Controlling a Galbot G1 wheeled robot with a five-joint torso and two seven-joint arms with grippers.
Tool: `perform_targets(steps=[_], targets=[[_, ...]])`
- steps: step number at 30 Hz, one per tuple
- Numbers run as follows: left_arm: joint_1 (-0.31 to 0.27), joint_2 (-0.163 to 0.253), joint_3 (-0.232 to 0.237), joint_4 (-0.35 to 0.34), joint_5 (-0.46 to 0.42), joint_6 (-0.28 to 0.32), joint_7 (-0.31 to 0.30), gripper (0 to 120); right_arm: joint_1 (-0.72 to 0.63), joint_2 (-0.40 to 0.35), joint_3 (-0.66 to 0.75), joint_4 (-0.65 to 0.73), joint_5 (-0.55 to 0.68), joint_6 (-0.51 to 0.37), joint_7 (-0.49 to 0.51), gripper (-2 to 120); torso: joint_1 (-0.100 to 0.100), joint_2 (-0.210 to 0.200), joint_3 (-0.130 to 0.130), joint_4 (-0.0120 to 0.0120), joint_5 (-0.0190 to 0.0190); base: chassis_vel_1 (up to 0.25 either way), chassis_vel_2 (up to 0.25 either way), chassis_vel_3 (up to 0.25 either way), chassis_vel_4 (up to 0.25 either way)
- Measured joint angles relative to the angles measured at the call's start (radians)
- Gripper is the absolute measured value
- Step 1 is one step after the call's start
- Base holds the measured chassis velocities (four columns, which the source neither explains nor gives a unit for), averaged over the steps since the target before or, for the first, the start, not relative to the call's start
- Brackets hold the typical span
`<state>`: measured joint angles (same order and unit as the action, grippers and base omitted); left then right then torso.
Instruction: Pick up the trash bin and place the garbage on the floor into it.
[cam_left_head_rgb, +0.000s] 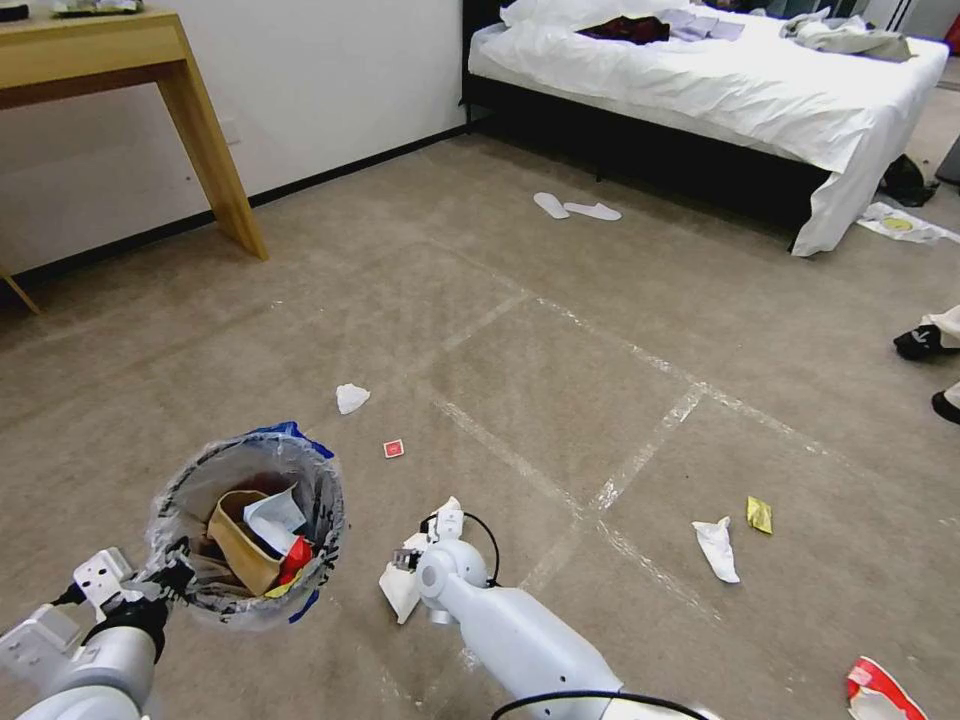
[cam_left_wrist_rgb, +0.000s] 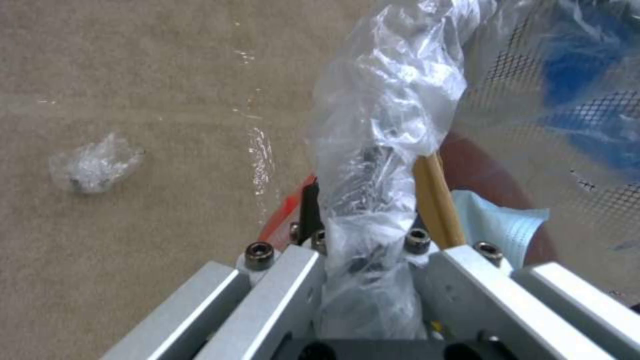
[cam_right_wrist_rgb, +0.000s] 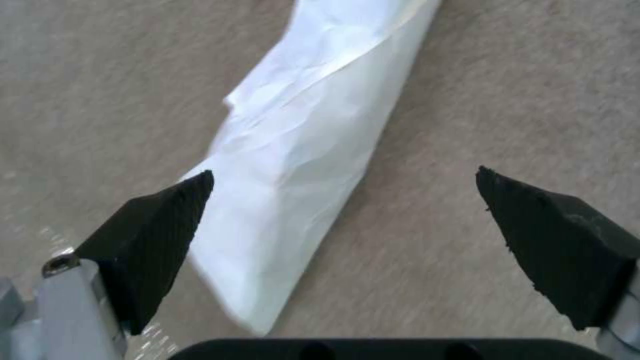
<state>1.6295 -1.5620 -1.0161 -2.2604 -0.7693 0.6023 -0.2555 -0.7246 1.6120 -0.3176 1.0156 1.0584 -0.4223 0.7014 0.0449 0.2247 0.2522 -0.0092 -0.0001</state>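
- Nearest the head camera, the right hand (cam_left_head_rgb: 412, 562) hung low over the carpeted floor (cam_left_head_rgb: 600, 360), its two black fingertips (cam_right_wrist_rgb: 157, 235) spread wide apart with nothing between them touching either pad.
- Directly under that open hand lay a long crumpled white paper (cam_right_wrist_rgb: 307, 150); one fingertip overlapped the paper's edge in the right wrist view, while the other stood over bare carpet well to its side.
- At the robot's left, the left hand (cam_left_head_rgb: 172, 578) was clamped onto the near rim of the trash bin (cam_left_head_rgb: 250, 520), pinching the crinkled clear plastic liner (cam_left_wrist_rgb: 380, 125) along with the rim.
- Inside the bin sat torn brown cardboard (cam_left_head_rgb: 240, 545), a light-blue face mask and a red wrapper.
- Just beside the white paper, the bin stood on the side of the robot's left.
- Farther out on the floor lay a small white tissue (cam_left_head_rgb: 351, 398), a tiny red scrap (cam_left_head_rgb: 393, 449), another crumpled white paper (cam_left_head_rgb: 718, 548) beside a yellow scrap (cam_left_head_rgb: 759, 515), and a red-and-white wrapper (cam_left_head_rgb: 880, 692) at the robot's near right.
- A crumpled clear plastic wad (cam_left_wrist_rgb: 95, 163) lay on the carpet near the bin.
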Motion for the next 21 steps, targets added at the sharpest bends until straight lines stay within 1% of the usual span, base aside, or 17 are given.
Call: perform_targets(steps=[15,21], targets=[[0.009,0.001,0.004,-0.016,-0.003,0.000,0.002,1,0.026,-0.003,-0.011,-0.132,-0.042,0.064,-0.127,100,0.000,0.000,0.000,0.0000,0.0001,0.000,0.000,0.000,0.000],[0.016,0.000,0.004,-0.026,-0.004,0.000,0.011,1,0.033,-0.004,-0.023,-0.165,-0.058,0.090,-0.206,100,0.000,0.000,0.000,0.0000,0.0001,0.000,0.000,0.000,0.000]])
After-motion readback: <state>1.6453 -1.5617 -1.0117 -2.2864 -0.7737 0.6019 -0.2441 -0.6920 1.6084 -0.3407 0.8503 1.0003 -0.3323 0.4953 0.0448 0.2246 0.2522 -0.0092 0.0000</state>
